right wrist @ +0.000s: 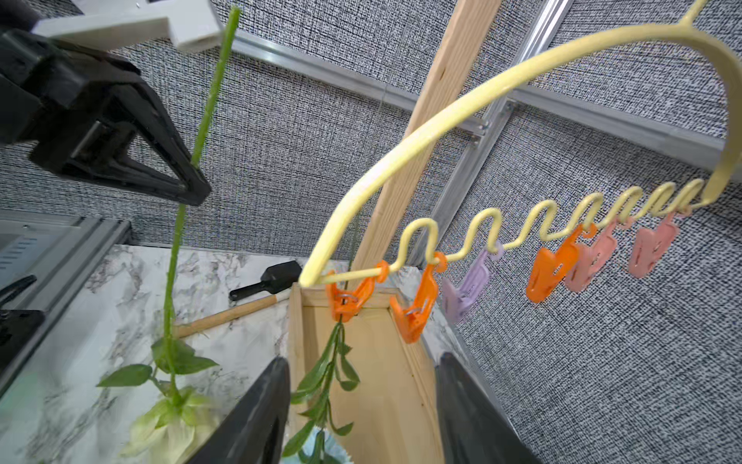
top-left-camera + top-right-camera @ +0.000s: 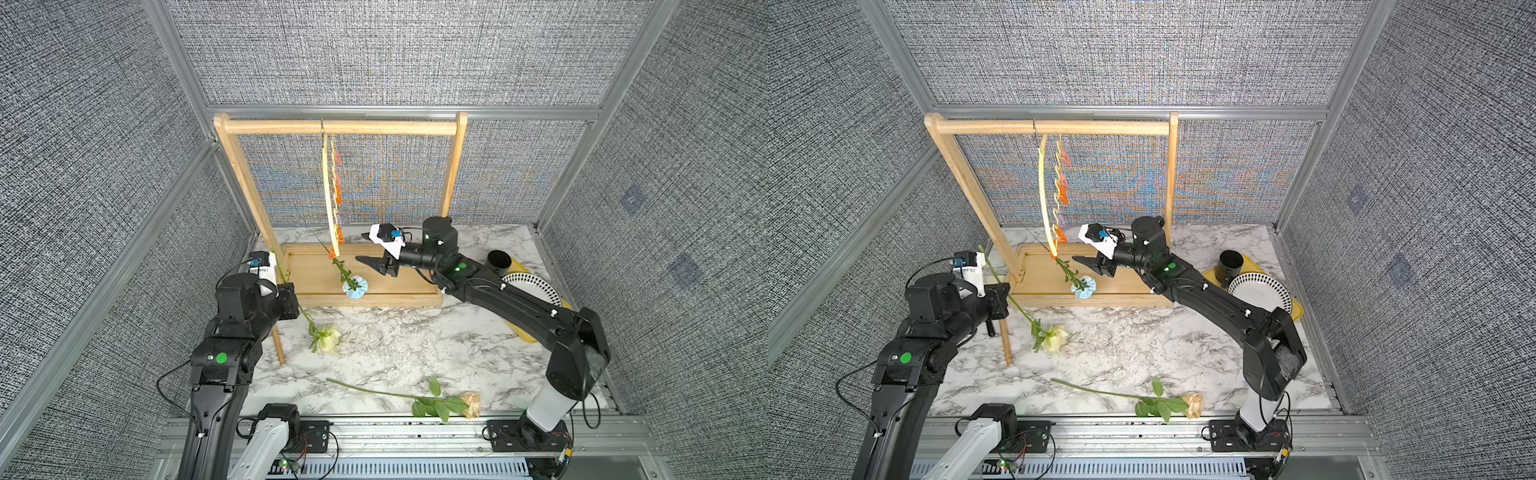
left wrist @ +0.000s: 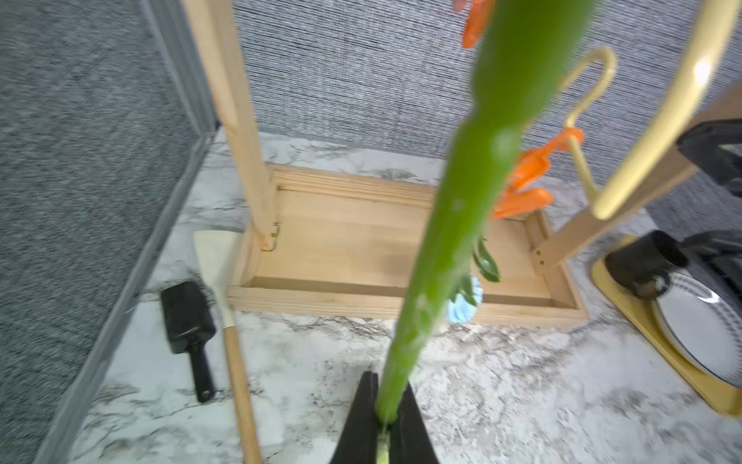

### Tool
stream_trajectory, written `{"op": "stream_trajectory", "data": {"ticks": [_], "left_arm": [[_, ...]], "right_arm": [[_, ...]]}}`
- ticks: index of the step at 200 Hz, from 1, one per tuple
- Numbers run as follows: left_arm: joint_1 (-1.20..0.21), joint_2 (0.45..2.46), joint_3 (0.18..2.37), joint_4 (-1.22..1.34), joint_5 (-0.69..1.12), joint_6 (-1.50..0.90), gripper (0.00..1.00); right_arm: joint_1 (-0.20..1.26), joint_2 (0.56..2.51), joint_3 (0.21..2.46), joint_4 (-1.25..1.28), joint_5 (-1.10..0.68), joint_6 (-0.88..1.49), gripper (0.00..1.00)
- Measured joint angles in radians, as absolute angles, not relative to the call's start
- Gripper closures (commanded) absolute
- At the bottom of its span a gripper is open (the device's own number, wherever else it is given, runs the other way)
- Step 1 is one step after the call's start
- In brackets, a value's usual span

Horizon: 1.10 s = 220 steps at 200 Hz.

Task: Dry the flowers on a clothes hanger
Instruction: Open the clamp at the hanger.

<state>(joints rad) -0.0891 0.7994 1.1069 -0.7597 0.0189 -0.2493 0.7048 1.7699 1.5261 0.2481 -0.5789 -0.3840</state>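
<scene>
One flower is up and two remain. The blue flower point(image 2: 354, 287) hangs bloom-down from the orange clip point(image 1: 349, 297) at the near end of the clothes hanger point(image 2: 330, 199), which hangs by its hook from the top bar of the wooden rack point(image 2: 340, 126).

The step in hand appears to be the second flower. The left gripper point(image 3: 388, 385) is clamped narrowly on the green stem of the cream rose point(image 2: 328, 338). It holds the rose off the table point(image 2: 395, 357), left of the rack, with the bloom down and a length of bare stem sticking up above the fingers. The right gripper point(image 2: 360, 247) stands just right of the hanger's near end, with its fingers wide and nothing between them. The beige rose point(image 2: 471, 405) lies untouched on the near edge of the table.

Next, the right gripper probably has to squeeze the second orange clip point(image 1: 417, 313) open, while the left arm carries the free stem end rightward into that clip's mouth. The hanger hangs loose, so a push could swing it; the clip should be pinched gently and released only once the stem is seated.
</scene>
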Motion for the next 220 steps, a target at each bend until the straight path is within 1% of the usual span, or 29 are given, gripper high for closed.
{"op": "stream_trajectory", "data": {"ticks": [44, 89, 108, 123, 173, 220], "left_arm": [[-0.067, 0.956, 1.184, -0.699, -0.107, -0.297, 0.98], [-0.023, 1.097, 1.24, -0.585, -0.122, -0.327, 0.98], [-0.004, 1.161, 1.268, -0.546, -0.101, -0.352, 0.98], [0.002, 1.2, 1.281, -0.511, -0.073, -0.374, 0.98], [0.009, 1.259, 1.301, -0.422, 0.028, -0.419, 0.98], [0.008, 1.291, 1.303, -0.364, 0.104, -0.439, 0.98]], "right_arm": [[0.657, 1.928, 1.701, 0.196, -0.663, -0.426, 0.4], [0.647, 2.091, 1.932, 0.089, -0.781, -0.474, 0.39], [0.65, 2.144, 2.012, 0.065, -0.817, -0.474, 0.4], [0.655, 2.179, 2.061, 0.054, -0.832, -0.471, 0.42], [0.669, 2.237, 2.142, 0.049, -0.872, -0.451, 0.56], [0.675, 2.248, 2.147, 0.049, -0.876, -0.432, 0.56]]}}
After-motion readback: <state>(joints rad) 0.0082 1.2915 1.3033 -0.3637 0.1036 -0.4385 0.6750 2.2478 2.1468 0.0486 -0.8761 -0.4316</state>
